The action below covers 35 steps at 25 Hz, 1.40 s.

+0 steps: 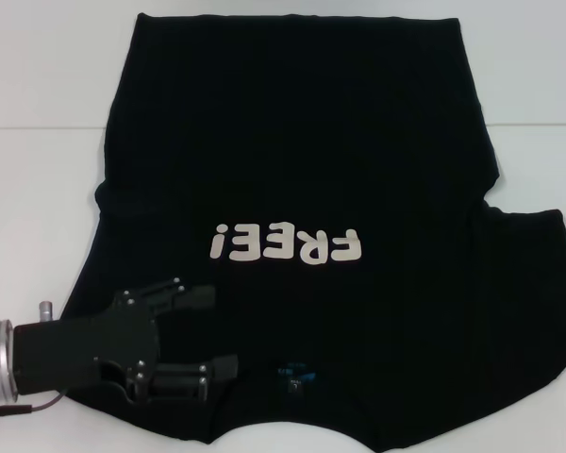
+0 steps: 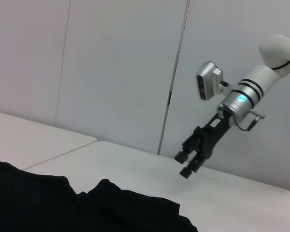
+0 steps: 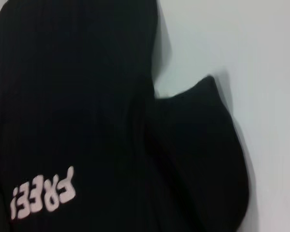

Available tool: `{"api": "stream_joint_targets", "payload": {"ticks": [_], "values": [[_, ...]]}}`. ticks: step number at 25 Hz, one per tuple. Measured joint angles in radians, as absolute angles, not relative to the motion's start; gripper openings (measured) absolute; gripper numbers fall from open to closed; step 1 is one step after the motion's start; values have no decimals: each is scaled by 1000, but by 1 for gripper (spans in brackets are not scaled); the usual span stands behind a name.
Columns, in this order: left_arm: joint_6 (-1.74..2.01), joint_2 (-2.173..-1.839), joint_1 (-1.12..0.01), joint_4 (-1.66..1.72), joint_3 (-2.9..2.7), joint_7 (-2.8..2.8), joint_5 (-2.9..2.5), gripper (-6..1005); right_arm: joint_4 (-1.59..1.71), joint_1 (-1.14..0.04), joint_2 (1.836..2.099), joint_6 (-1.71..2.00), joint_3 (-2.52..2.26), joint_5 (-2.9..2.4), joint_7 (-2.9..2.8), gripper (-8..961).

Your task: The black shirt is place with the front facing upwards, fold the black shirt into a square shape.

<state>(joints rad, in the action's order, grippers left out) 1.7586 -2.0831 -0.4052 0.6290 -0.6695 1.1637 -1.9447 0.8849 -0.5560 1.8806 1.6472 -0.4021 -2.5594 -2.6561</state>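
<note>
The black shirt (image 1: 292,170) is lying flat on the white bench (image 1: 38,85), its "FREE!" print (image 1: 285,246) facing up and its blue neck label (image 1: 297,376) at the near edge. The left hand (image 1: 222,330) is hovering beside that label with fingers spread wide, gripping nothing. The right hand (image 2: 186,164) is hanging above the bench beyond the shirt's sleeve, its fingers widely parted and empty.

White table (image 1: 47,85) here, with a thin seam line running across it toward the far side. The black shirt (image 1: 292,160) lies spread flat right on it, print side up — collar end nearest the robot, hem toward the far edge, one sleeve fanned out on the right side.
</note>
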Motion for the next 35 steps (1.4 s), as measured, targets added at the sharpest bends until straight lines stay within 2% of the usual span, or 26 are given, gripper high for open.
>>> {"api": "stream_joint_targets", "payload": {"ticks": [35], "values": [[1759,-2091,-394,629,-670,1175,-1945,937,624,-649,1901,1394,-503,-2625,-2662,797]]}}
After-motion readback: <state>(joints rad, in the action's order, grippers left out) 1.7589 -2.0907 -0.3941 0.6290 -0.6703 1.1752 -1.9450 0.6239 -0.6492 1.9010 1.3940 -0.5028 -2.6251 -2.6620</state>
